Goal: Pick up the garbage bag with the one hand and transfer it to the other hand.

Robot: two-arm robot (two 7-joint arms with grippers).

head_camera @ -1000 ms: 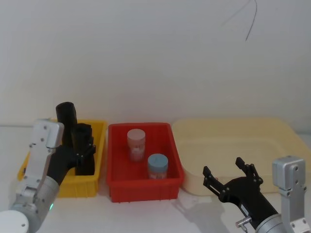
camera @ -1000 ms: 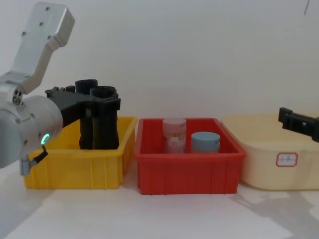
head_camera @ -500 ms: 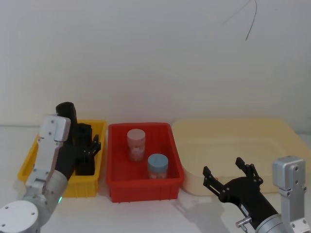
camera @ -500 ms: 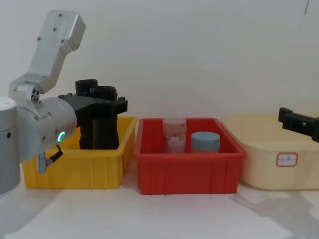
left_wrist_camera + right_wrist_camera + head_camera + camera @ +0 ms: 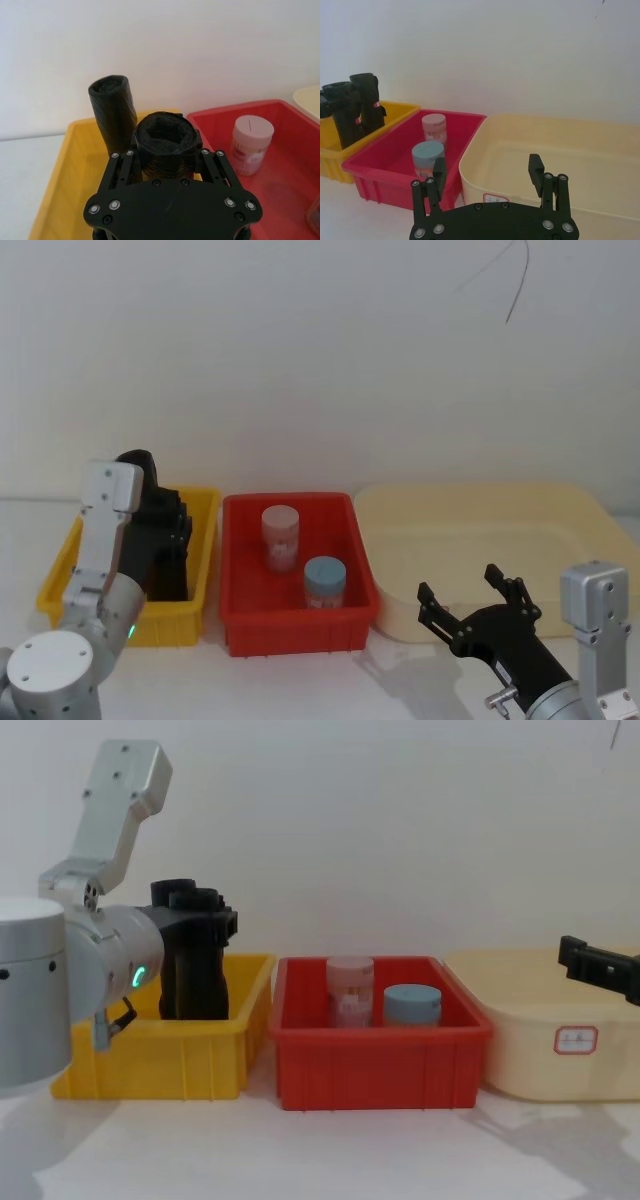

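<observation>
Garbage bag [image 5: 165, 142] clamped in left claw [image 5: 166, 159] | second roll [image 5: 114, 112] beside, yellow bin [image 5: 55, 185] | right claw [image 5: 487, 167] apart | jars [image 5: 434, 127] [image 5: 427, 154]: two

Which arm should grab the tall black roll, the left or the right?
Left. Its claw sits around the garbage bag in the yellow bin; the right claw hangs open, far off by the cream tub.

Right gripper [image 5: 487, 172]: fingers spread. From it, a cream tub [image 5: 560, 150] lies at twelve o'clock; a red bin [image 5: 385, 180] holding two jars [image 5: 434, 127] at ten o'clock; two black rolls [image 5: 367, 97] upright in a yellow bin [image 5: 330, 160] at nine o'clock.
</observation>
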